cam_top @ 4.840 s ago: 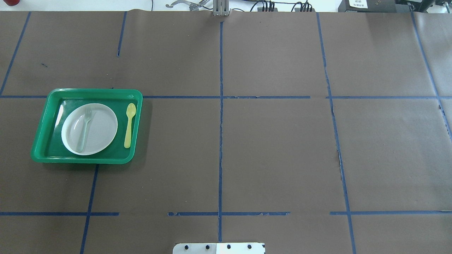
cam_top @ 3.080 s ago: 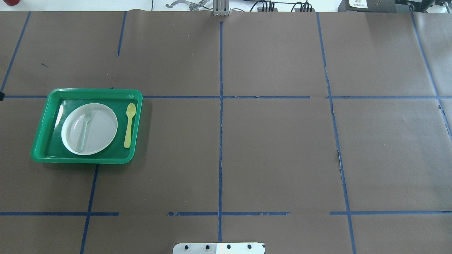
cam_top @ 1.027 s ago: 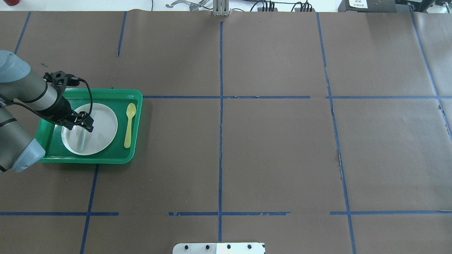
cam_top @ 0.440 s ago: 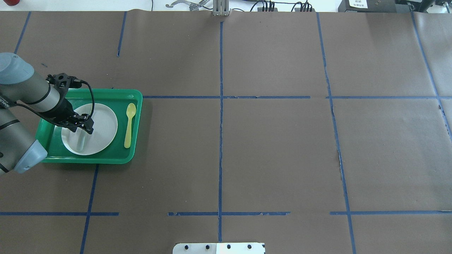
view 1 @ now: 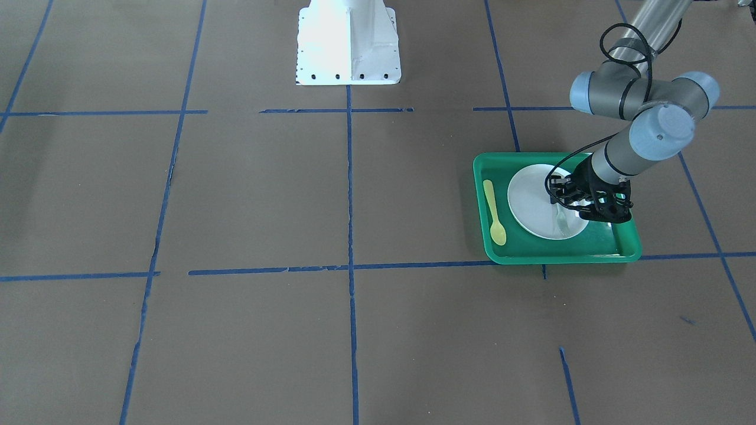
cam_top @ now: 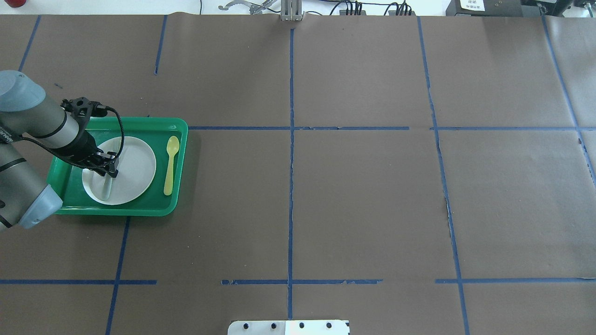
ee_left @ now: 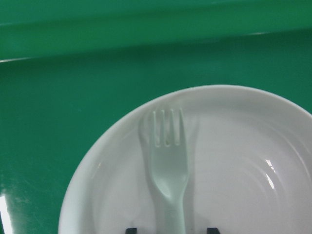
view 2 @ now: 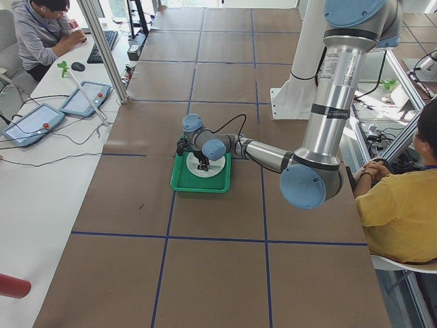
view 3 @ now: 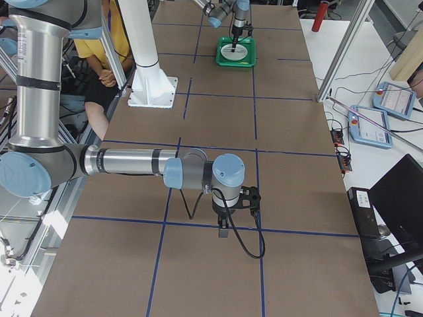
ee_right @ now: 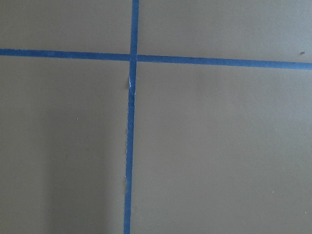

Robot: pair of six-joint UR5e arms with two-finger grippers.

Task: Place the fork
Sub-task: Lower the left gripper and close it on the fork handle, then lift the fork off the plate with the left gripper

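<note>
The pale translucent fork (ee_left: 168, 170) lies on a white plate (ee_left: 243, 161), tines toward the tray's wall. The plate (cam_top: 135, 167) sits in a green tray (cam_top: 139, 120) at the table's left. My left gripper (cam_top: 111, 173) is low over the plate, closing, with a fingertip (ee_left: 130, 230) on each side of the fork's handle. From the front the gripper (view 1: 568, 206) covers part of the fork (view 1: 561, 221). My right gripper (view 3: 225, 232) shows only in the exterior right view, above bare table; I cannot tell whether it is open or shut.
A yellow spoon (cam_top: 171, 165) lies in the tray to the right of the plate, seen from above. The robot's white base (view 1: 348, 41) stands at mid table. Brown paper with blue tape lines (cam_top: 291, 163) covers the table.
My left arm has come in from the left over the tray. In the last second the gripper has been closing on the fork's handle. The fork lies as before.
</note>
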